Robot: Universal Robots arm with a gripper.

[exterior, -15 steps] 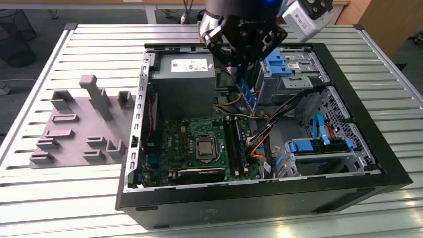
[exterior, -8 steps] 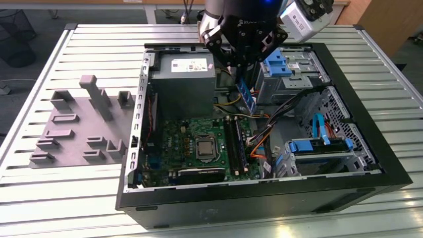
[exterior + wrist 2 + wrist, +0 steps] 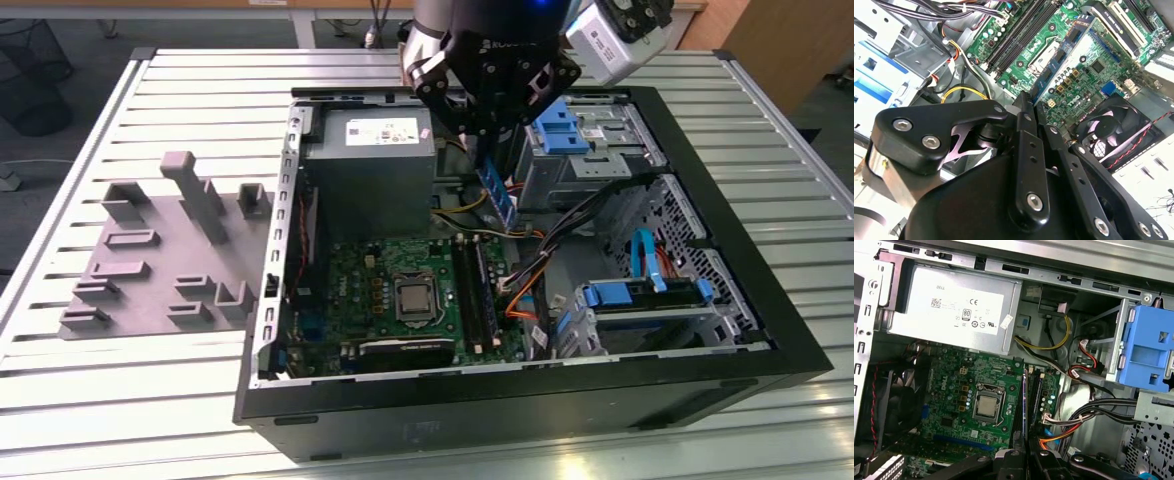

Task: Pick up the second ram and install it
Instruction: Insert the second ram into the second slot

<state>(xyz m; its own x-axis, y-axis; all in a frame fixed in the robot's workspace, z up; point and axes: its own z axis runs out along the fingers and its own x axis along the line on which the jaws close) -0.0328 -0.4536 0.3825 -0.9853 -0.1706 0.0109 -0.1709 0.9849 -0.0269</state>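
My gripper point(image 3: 490, 148) hangs over the open computer case point(image 3: 747, 230), shut on the second ram point(image 3: 499, 195). The ram is a thin bluish-green strip held on edge, its lower end above the yellow cables and just behind the motherboard point(image 3: 387, 270). In the first wrist view the ram point(image 3: 1025, 405) shows edge-on, running out from the gripper point(image 3: 1026, 456) beside the long black memory slots point(image 3: 1037, 390). In the second wrist view the ram point(image 3: 1064, 55) reaches from the gripper point(image 3: 1031, 102) over the board. The slots point(image 3: 477, 290) lie to the exterior view's right of the silver processor point(image 3: 416, 298).
The grey power supply point(image 3: 367, 160) sits at the back of the case. Blue drive carriers point(image 3: 641, 295) and orange cables point(image 3: 527, 295) crowd the exterior view's right side of the case. A black fan point(image 3: 1109, 130) borders the board. Grey slotted blocks point(image 3: 160, 250) stand on the slatted table outside the case.
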